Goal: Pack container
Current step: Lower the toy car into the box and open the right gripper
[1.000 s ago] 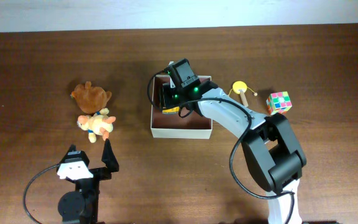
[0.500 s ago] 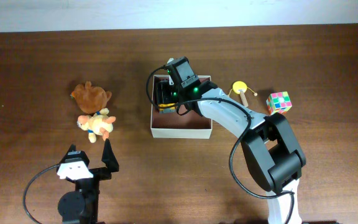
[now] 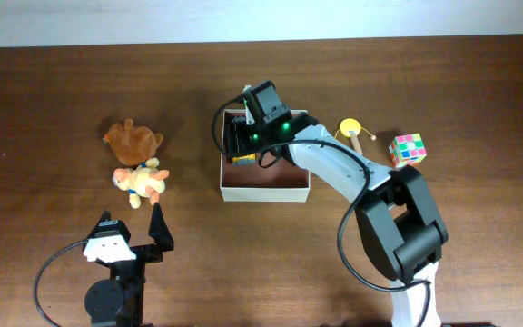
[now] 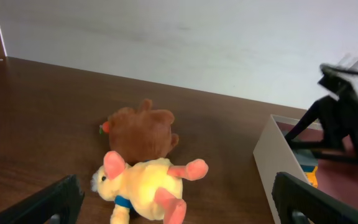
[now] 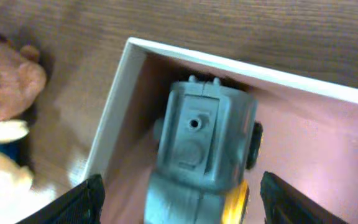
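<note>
Centrally on the wooden table (image 3: 62, 91) sits the container (image 3: 266, 184), with a grey-and-yellow toy vehicle (image 5: 204, 143) lying in its 11 o'clock corner. Over that toy hangs the right gripper (image 3: 241, 142), jaws spread wide, gripping nothing. At the table's 7 o'clock the left gripper (image 3: 134, 227) is likewise spread, with a brown plush (image 4: 138, 130) and a yellow plush (image 4: 145, 186) at its 12 o'clock.

Overhead view: illumination even, diffuse, from above. Desk (image 3: 44, 91) grain sharp. Shadows short, soft-edged beside brown plush (image 3: 133, 139). Pale strip (image 3: 261, 18) at top edge near overexposed. Green indicator glow (image 3: 260, 138) on right arm.

Left wrist view: wall (image 4: 166, 43) bright, washed out. Left end effector (image 4: 176, 180) dark, defocused at bottom corners.

Right wrist view: soft focus throughout. Grey toy (image 5: 204, 143) blurred, container (image 5: 114, 106) wall edge smeared. Pale sheen on desk beside it.
</note>
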`<action>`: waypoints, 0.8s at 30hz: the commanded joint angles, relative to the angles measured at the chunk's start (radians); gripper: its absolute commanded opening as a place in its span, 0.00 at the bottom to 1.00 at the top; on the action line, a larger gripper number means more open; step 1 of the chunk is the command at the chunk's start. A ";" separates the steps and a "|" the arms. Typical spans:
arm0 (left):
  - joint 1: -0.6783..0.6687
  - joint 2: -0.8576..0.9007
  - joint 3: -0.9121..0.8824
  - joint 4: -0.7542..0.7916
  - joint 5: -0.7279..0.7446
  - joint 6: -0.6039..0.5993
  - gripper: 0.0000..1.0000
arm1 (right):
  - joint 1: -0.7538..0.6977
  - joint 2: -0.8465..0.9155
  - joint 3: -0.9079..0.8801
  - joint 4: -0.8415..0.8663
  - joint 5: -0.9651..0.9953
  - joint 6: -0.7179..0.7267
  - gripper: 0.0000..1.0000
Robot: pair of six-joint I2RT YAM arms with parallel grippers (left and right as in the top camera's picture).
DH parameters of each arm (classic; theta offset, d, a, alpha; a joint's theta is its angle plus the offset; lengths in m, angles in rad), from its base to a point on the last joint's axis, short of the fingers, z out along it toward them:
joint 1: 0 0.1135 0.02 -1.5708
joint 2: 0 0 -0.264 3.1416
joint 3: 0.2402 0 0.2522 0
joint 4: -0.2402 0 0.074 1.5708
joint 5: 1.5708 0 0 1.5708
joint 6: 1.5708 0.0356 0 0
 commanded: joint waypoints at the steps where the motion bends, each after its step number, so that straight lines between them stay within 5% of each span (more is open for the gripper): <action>1: 0.000 -0.008 -0.007 0.000 0.004 0.020 0.99 | 0.006 -0.109 0.087 -0.053 0.028 -0.039 0.75; 4: 0.001 -0.008 -0.007 0.000 0.004 0.020 0.99 | 0.004 -0.118 0.125 -0.149 0.095 -0.048 0.72; 12: 0.001 -0.008 -0.007 0.000 0.004 0.020 0.99 | 0.004 -0.104 0.077 -0.245 0.213 -0.043 0.40; 24: 0.000 -0.008 -0.007 0.000 0.004 0.020 0.99 | 0.004 -0.026 0.016 -0.243 0.272 -0.040 0.40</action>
